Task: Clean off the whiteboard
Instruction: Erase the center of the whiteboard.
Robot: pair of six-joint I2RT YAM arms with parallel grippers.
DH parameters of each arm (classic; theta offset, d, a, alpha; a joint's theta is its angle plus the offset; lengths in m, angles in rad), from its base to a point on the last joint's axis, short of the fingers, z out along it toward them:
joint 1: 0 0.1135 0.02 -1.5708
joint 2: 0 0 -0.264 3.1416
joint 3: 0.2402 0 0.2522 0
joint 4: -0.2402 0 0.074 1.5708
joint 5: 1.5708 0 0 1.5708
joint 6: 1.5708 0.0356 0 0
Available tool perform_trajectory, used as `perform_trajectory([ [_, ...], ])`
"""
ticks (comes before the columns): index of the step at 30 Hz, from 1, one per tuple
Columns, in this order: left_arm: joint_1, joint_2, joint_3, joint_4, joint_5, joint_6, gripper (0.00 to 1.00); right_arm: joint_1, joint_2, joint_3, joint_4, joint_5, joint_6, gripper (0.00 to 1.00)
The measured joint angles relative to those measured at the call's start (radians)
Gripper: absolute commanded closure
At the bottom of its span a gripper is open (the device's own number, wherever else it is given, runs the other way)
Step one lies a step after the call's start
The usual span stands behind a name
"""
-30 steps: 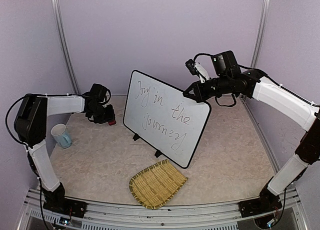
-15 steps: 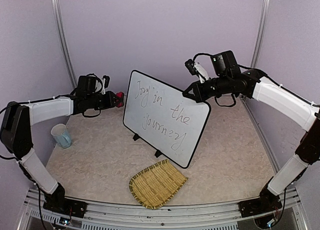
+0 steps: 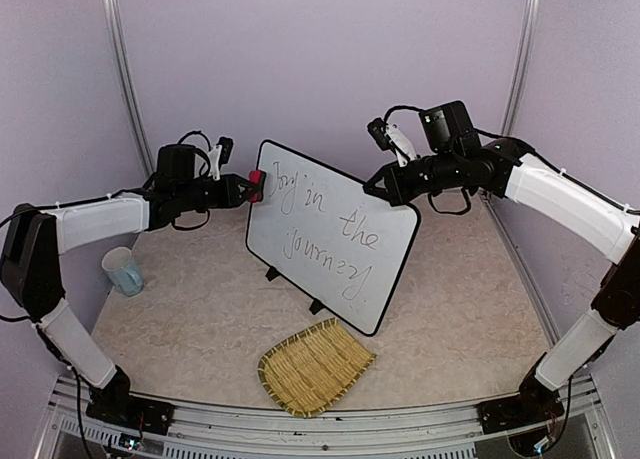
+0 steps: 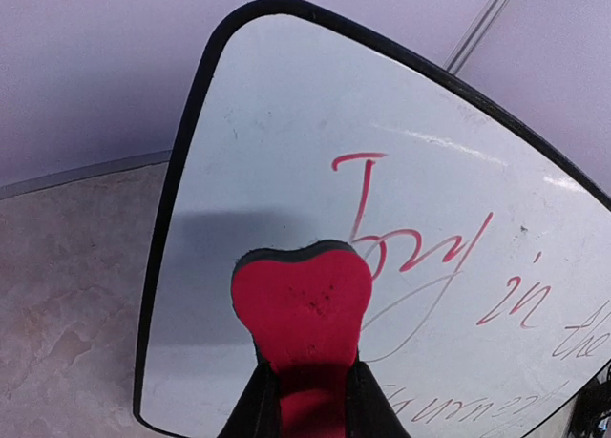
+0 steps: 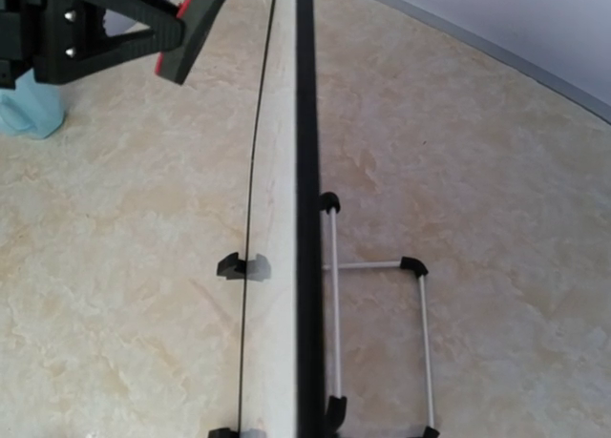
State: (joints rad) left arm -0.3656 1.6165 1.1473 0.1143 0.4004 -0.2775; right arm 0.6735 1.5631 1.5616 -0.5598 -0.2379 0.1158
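The whiteboard (image 3: 330, 241) stands tilted on its two black feet mid-table, with dark handwriting on its face. My left gripper (image 3: 246, 187) is shut on a red heart-shaped eraser (image 3: 257, 182) held at the board's top left corner. In the left wrist view the eraser (image 4: 302, 300) sits between my fingers (image 4: 250, 414), short of the board (image 4: 286, 123) just left of the first written letter. My right gripper (image 3: 384, 189) grips the board's top rim near its right corner. The right wrist view looks down the board's edge (image 5: 305, 171); its own fingers are out of frame.
A pale blue mug (image 3: 123, 271) stands at the left wall. A woven straw mat (image 3: 313, 367) lies in front of the board near the front edge. A wire stand (image 5: 377, 314) props the board from behind. Metal posts (image 3: 125, 79) stand at the back corners.
My left gripper has risen from near the table at the left and moved right with the eraser to the board's top left corner. The right arm and the board have not moved.
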Motion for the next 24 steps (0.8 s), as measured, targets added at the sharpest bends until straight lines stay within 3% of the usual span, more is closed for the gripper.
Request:
perform_trajectory([
  [14, -0.062, 0.090, 0.236, -0.046, -0.019, 0.061, 0.85, 0.001, 0.000, 0.000, 0.000, 0.001, -0.002, 1.00],
  [24, -0.060, 0.126, 0.230, -0.077, -0.035, 0.069, 0.85, 0.001, 0.000, 0.000, -0.001, 0.007, -0.003, 1.00],
])
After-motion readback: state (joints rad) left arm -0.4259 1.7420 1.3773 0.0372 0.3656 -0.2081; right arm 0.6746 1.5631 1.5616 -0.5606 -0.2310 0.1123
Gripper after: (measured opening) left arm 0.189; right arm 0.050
